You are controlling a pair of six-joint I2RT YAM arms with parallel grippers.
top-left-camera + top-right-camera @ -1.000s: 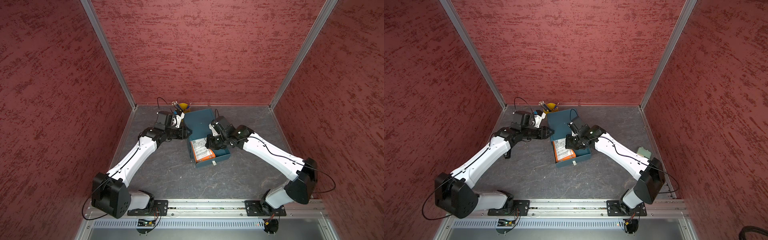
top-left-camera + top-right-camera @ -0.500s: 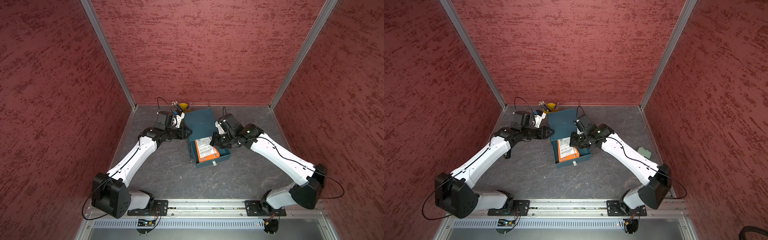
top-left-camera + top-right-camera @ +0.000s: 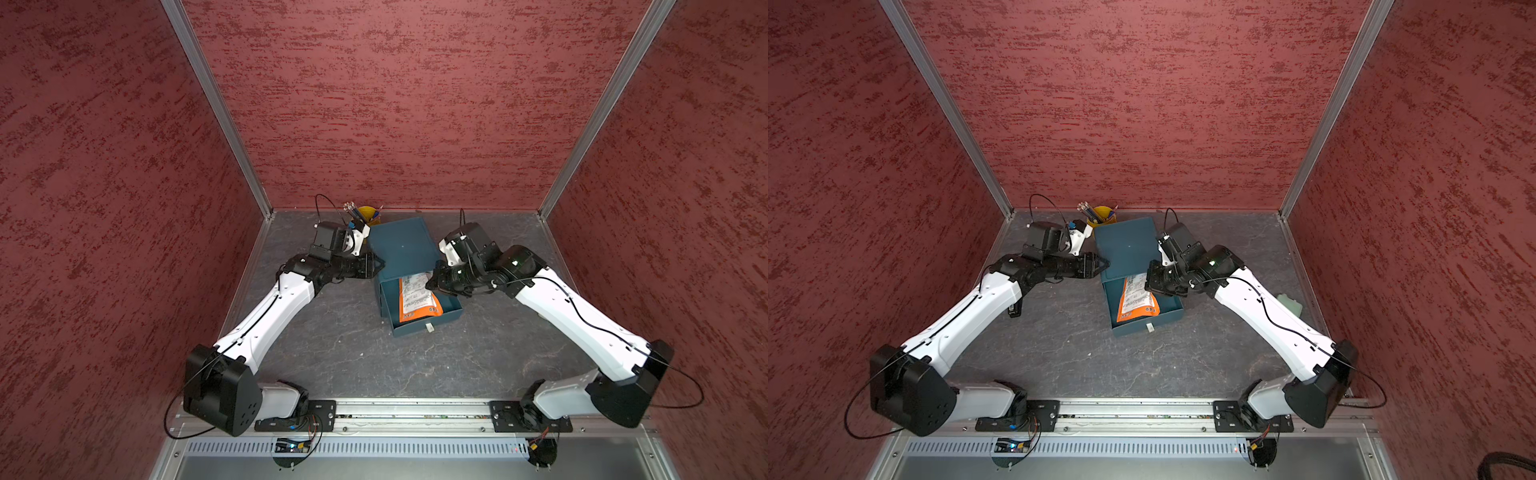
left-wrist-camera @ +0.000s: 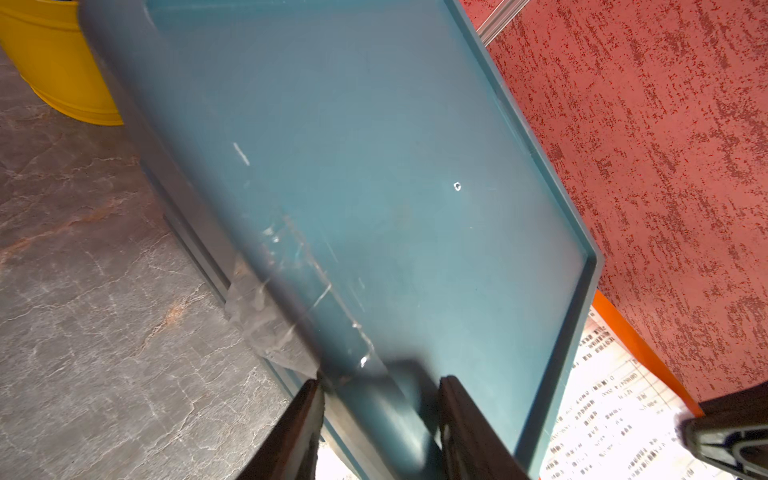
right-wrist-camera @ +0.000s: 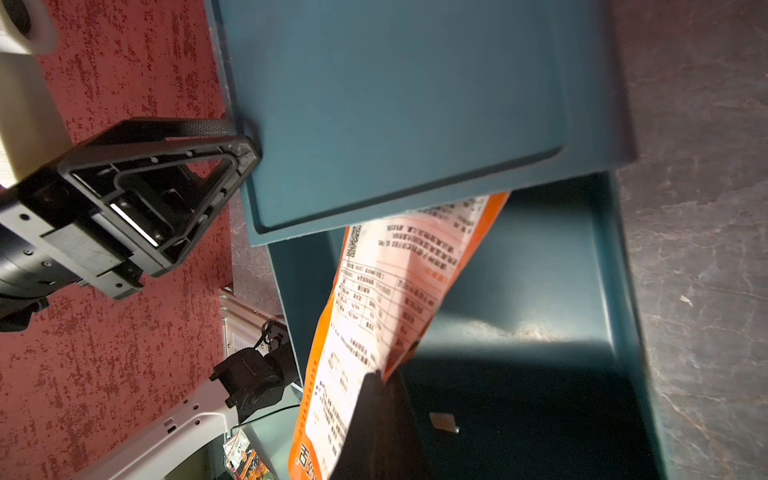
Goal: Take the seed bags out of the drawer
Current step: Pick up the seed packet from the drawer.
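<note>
A teal cabinet (image 3: 401, 245) (image 3: 1127, 245) stands at the back of the table with its drawer (image 3: 428, 326) (image 3: 1144, 328) pulled out toward the front. An orange seed bag (image 3: 415, 297) (image 3: 1136, 299) (image 5: 374, 316) with a white printed panel slants up out of the drawer. My right gripper (image 3: 430, 282) (image 3: 1148, 284) (image 5: 380, 378) is shut on the bag's edge at the drawer's right side. My left gripper (image 3: 378, 265) (image 3: 1105, 263) (image 4: 380, 384) is clamped on the cabinet's left edge. Beneath the orange bag the drawer floor is in view.
A yellow cup of pencils (image 3: 365, 214) (image 3: 1100, 214) stands just behind the cabinet's left corner. A pale green block (image 3: 1289, 303) lies by the right wall behind my right arm. Red walls close in the table on three sides.
My right arm's elbow and shoulder have swung outward to the right, and the gripped end of the orange bag has tilted up. The left arm has not moved.
</note>
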